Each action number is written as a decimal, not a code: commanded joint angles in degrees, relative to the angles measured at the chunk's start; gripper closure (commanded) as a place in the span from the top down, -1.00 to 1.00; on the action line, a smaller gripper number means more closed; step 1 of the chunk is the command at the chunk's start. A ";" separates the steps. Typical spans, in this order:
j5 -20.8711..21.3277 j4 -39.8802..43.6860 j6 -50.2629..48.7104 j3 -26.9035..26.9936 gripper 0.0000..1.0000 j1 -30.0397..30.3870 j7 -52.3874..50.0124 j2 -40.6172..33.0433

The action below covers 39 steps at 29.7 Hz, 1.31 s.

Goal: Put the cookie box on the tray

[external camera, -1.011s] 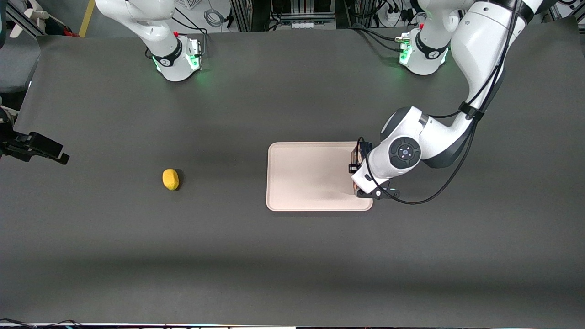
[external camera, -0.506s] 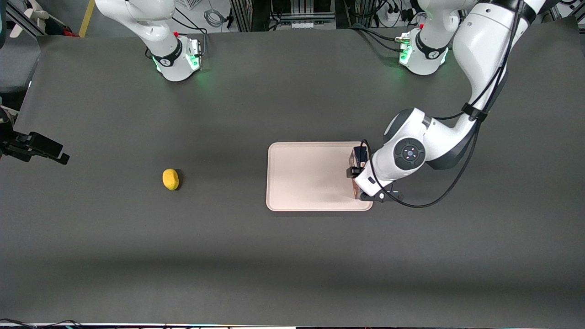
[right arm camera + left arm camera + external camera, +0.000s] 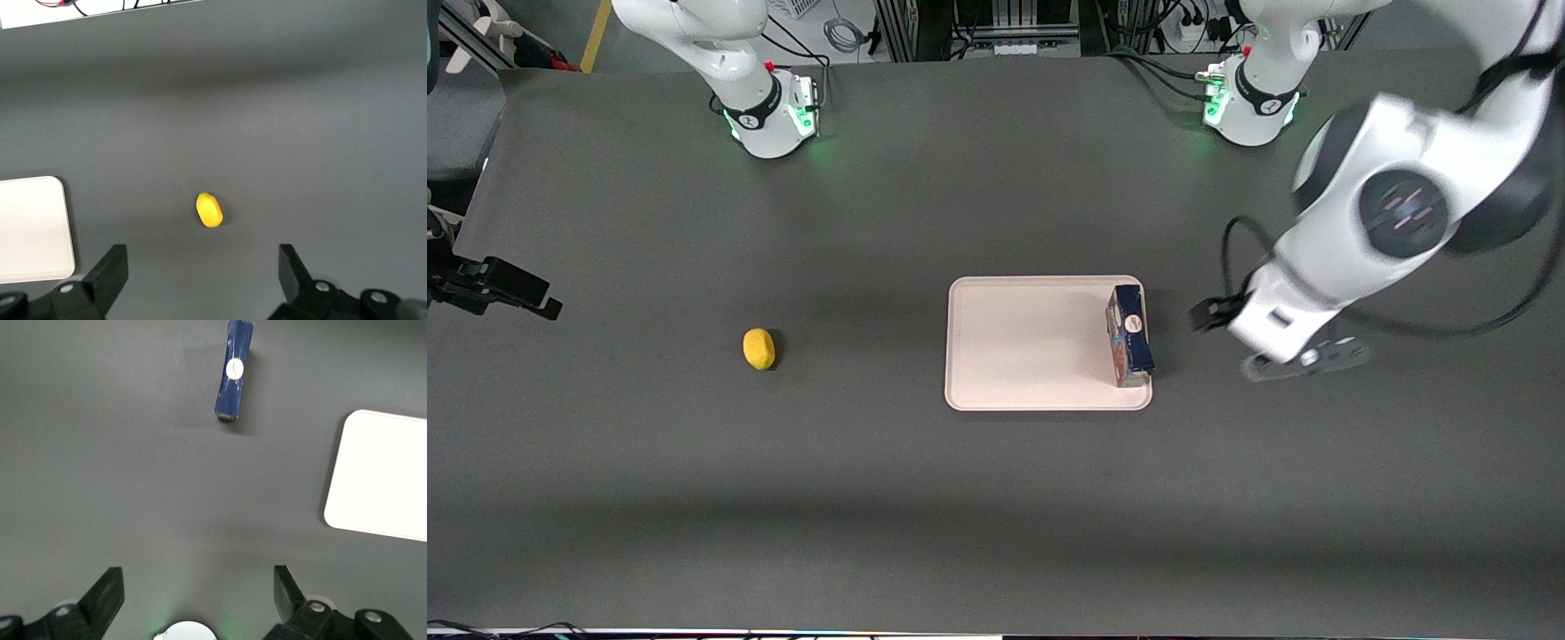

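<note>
I see the dark table carrying the tray mid-table and a yellow object toward the parked arm's end; my gripper hovers beside the tray.

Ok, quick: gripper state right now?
Gripper: open, holding nothing, beside the tray toward the working arm's end; the cookie box rests on the tray.

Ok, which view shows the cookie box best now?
The front view: the cookie box lies whole on the tray, along its edge nearest the working arm. The left wrist view, from the gripper hanging jaws open off the tray, shows only a narrow navy face; the right wrist view misses it.
</note>
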 commanded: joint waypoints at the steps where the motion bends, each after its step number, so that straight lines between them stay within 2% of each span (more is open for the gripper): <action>1: -3.53 3.65 -14.74 5.80 1.00 0.35 7.30 -8.65; 5: -3.62 3.75 -20.48 9.76 1.00 0.44 13.55 -14.62; 9: -3.62 -2.12 -21.90 14.07 1.00 0.44 18.38 -22.35; 13: -3.71 -13.10 -19.01 18.37 1.00 0.44 24.01 -31.49; 16: -4.23 -23.81 -12.25 21.19 1.00 0.44 27.35 -38.96; 19: -5.37 -31.13 -6.97 22.68 1.00 0.44 27.80 -42.93; 32: -6.78 -31.41 -5.46 23.83 1.00 0.26 29.12 -42.94; 39: -6.78 -28.77 -5.90 23.92 1.00 0.00 29.21 -42.15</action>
